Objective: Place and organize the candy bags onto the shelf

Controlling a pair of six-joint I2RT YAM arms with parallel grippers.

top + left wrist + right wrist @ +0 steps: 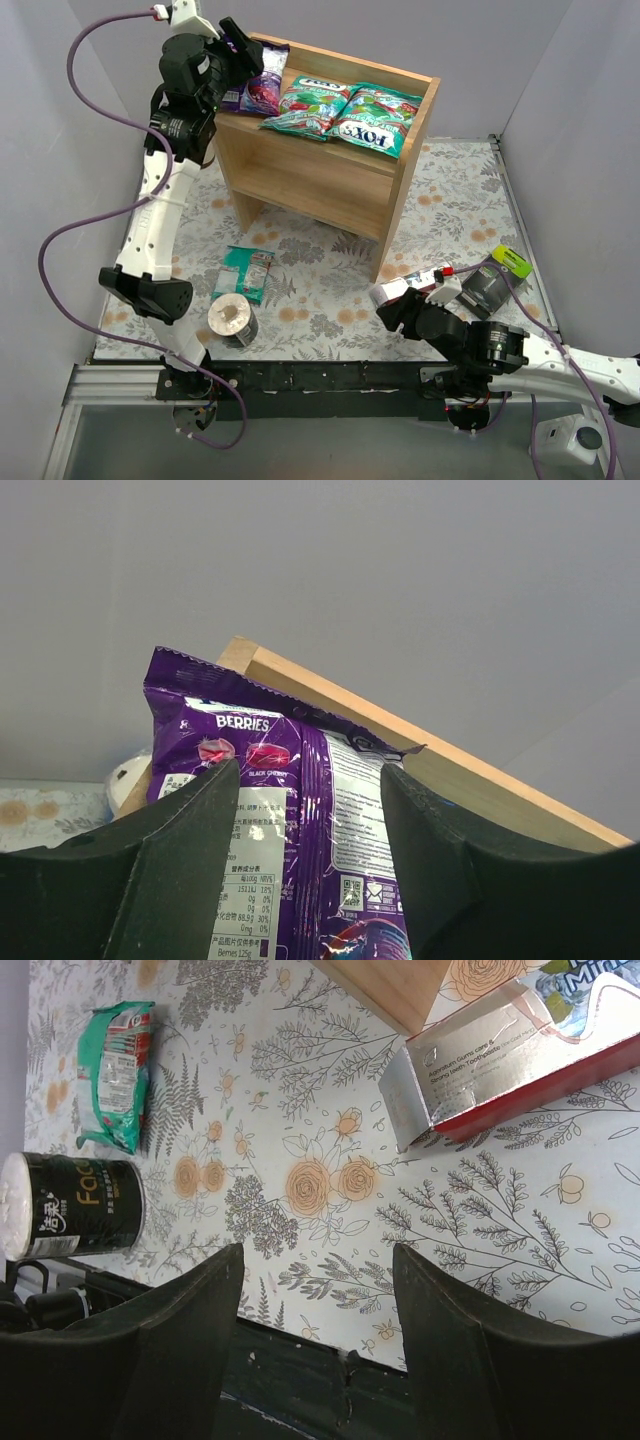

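Observation:
The wooden shelf (pixel 300 175) stands at the back. Two green FOX'S candy bags (pixel 312 105) (pixel 378 120) lie on its top tier. A purple candy bag (pixel 263 88) lies at the left end of that tier. My left gripper (pixel 245 47) is open just above it. In the left wrist view the purple bag (pixel 300 820) fills the space between the fingers, and the shelf rim (pixel 480 780) shows behind. Another green bag (pixel 246 272) lies on the table; it also shows in the right wrist view (pixel 118 1072). My right gripper (pixel 392 310) is open and empty, low over the table's front edge. No magenta bag shows.
A black-wrapped roll (pixel 232 320) stands near the front left, beside the loose green bag. A red-and-white box (pixel 415 283) lies by the shelf's right foot, just beyond my right gripper. A grey and green object (pixel 495 280) sits at the right. Grey walls close in both sides.

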